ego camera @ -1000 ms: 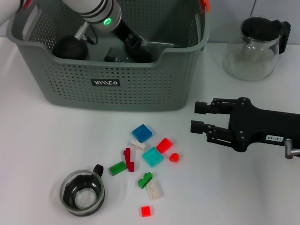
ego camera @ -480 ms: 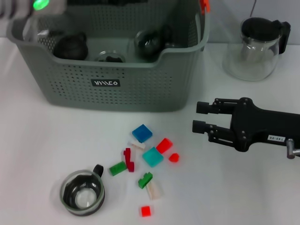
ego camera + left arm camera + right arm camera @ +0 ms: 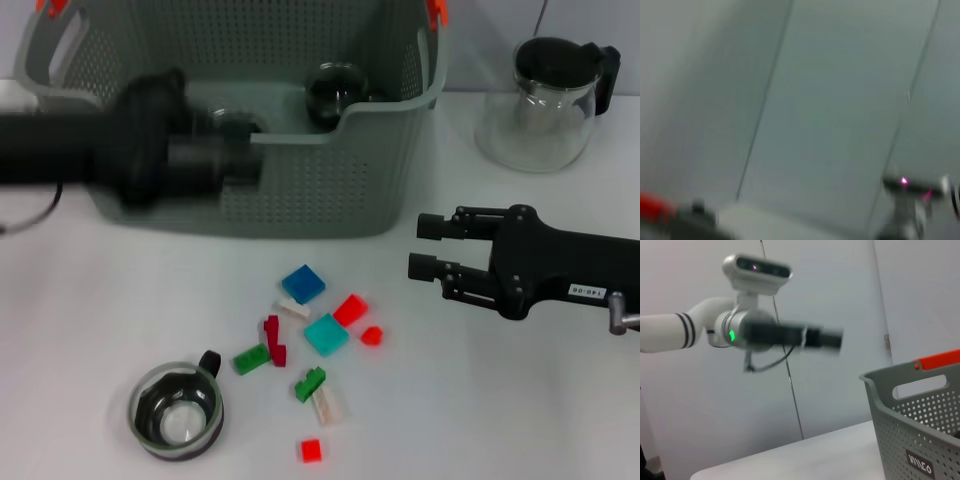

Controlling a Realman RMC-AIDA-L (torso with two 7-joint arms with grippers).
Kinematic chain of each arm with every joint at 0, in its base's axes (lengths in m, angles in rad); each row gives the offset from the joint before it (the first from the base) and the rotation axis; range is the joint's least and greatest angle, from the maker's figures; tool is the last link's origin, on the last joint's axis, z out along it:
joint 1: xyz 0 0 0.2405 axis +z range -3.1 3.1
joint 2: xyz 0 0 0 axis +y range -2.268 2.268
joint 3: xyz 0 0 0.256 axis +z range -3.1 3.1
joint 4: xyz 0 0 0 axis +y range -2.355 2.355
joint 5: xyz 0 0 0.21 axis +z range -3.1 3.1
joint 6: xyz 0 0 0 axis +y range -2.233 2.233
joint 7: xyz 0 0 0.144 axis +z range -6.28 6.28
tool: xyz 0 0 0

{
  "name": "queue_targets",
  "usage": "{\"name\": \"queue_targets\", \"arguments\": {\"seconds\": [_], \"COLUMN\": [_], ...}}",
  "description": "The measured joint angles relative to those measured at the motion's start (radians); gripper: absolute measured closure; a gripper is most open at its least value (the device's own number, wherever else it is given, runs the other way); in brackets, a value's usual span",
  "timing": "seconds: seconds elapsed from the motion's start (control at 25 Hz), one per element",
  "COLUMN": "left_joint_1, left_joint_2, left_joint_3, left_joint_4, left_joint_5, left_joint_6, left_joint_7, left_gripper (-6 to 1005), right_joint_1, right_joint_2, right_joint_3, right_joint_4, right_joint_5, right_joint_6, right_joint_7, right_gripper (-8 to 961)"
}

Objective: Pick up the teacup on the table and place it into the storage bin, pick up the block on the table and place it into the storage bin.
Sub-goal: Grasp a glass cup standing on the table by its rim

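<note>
Teacup (image 3: 177, 411) stands on the tabletop (image 3: 520, 400), well in front of the storage bin (image 3: 330, 190). Bring the left gripper (image 3: 240, 165), fingers' state indiscernible, up out of the bin; right gripper (image 3: 427, 248), fingers apart and empty, waits beside the bin.

Showed mostly a blurred grey wall (image 3: 830, 100), crossed by two thin dark lines slanting from upper right down to lower left. At about seven o'clock, caught a smeared red patch (image 3: 655, 207) beside a dark grey shape (image 3: 695, 222), too blurred to identify. At about four o'clock, held a pale device (image 3: 915, 186) on a stand, with two small pink lights glowing on its dark front. Along the bottom, took in a lighter strip of surface (image 3: 790, 225).
</note>
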Motion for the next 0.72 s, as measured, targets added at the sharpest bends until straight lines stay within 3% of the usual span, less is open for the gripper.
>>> {"name": "queue_targets", "arguments": {"seconds": [0.24, 0.56, 0.72], "left_joint_1": [0.054, 0.047, 0.03], "left_joint_2": [-0.015, -0.05, -0.076], "left_joint_3": [0.15, 0.394, 0.519], "left_joint_4": [0.223, 0.504, 0.557], "left_joint_5": [0.306, 0.606, 0.743], "left_joint_6": [0.02, 0.023, 0.021], "left_joint_7": [-0.123, -0.378, -0.444], "left_gripper": [493, 494, 494], "right_joint_1": [0.002, 0.002, 0.001], "right_joint_2": [-0.001, -0.003, -0.003], "right_joint_3": [0.0, 0.001, 0.002], "right_joint_4": [0.001, 0.001, 0.001], "right_joint_5": [-0.001, 0.0, 0.0], "right_joint_6": [0.002, 0.004, 0.005], "right_joint_7": [0.004, 0.004, 0.004], "right_gripper": [436, 435, 435]}}
